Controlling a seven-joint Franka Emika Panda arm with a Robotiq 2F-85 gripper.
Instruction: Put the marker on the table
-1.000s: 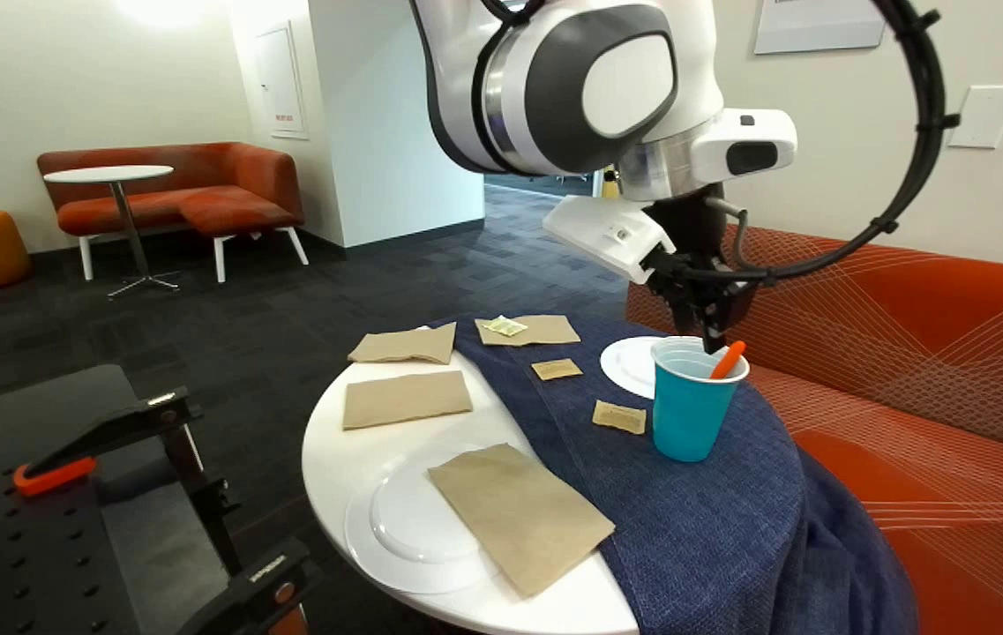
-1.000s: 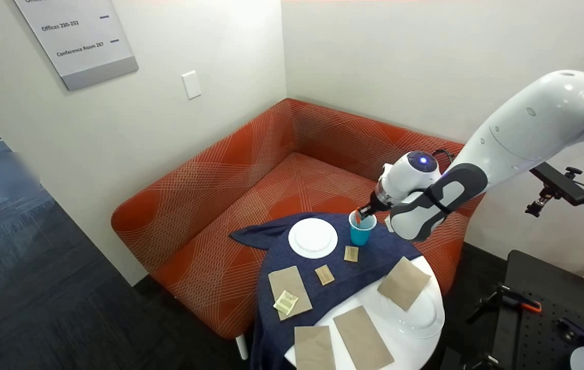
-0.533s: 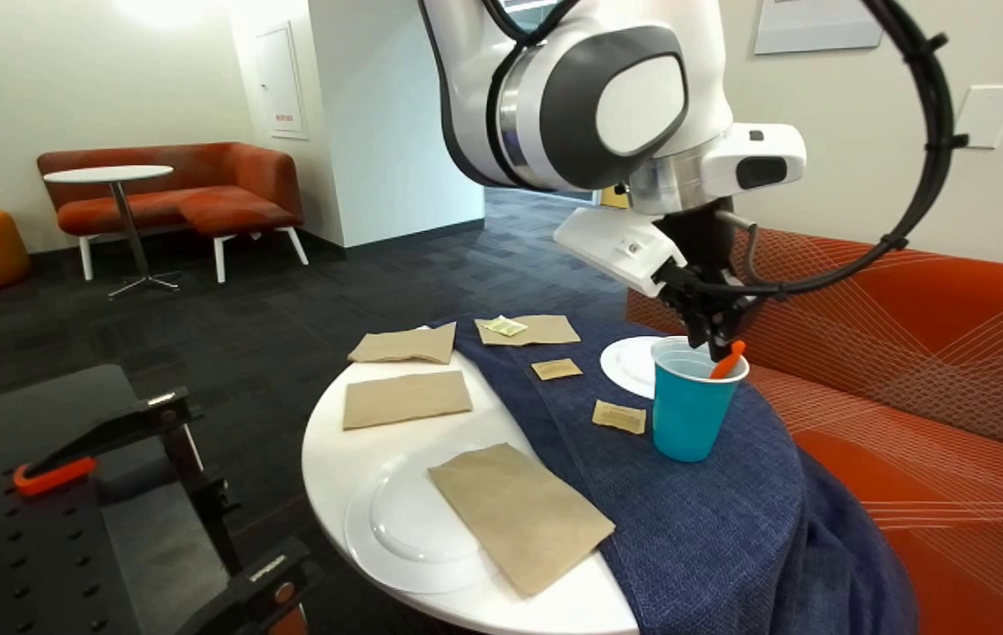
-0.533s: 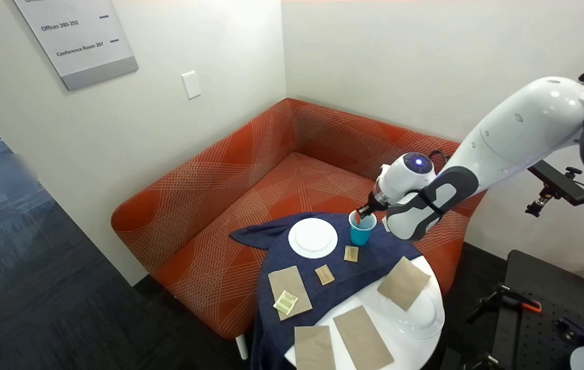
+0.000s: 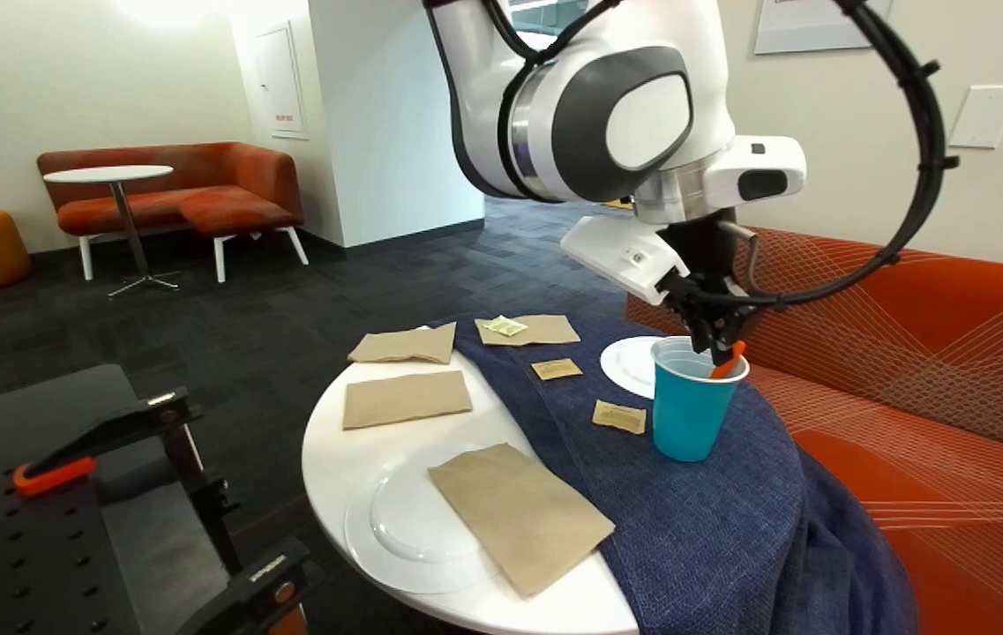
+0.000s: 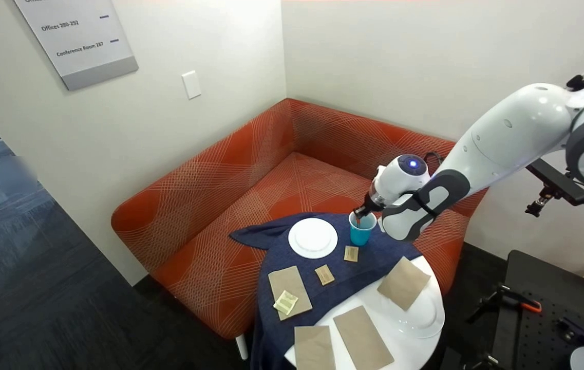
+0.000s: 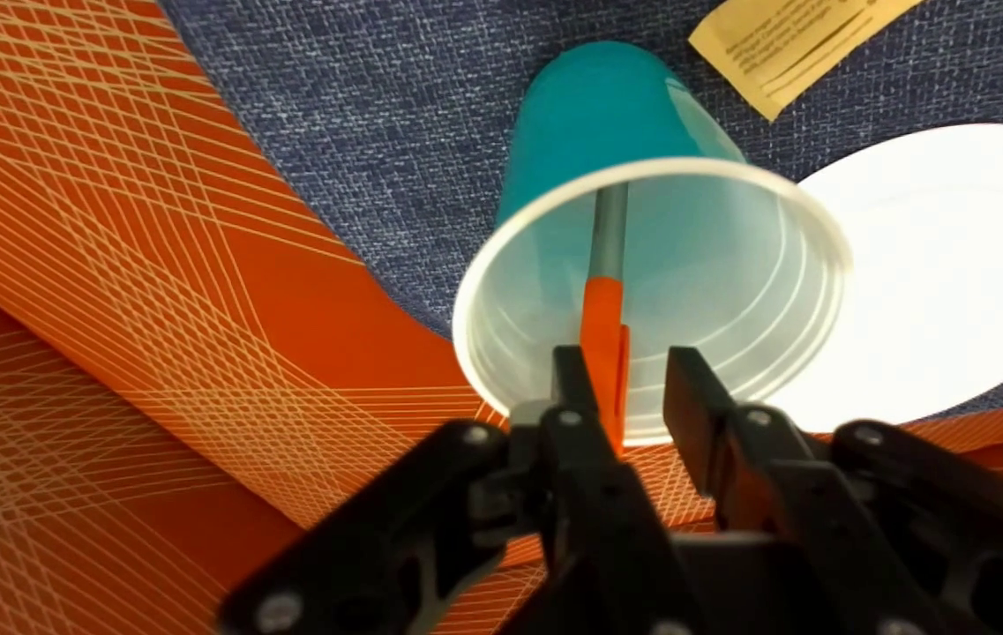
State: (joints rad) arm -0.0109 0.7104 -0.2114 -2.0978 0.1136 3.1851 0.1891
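We find the marker (image 7: 602, 317) leaning inside the cup (image 7: 594, 119), the gripper (image 7: 627, 375) at the cup's rim, jaws standing apart.

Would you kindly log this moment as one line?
tool: open, near marker; marker: leaning in teal cup; cup: on blue cloth; table: marker not placed yet

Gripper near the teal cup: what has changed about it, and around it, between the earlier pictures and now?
The gripper has come down a little, towards the orange end of the marker. I see no hold taken: in the wrist view its jaws stand apart. The teal cup, with the marker leaning inside, and the other things on the table look unmoved.
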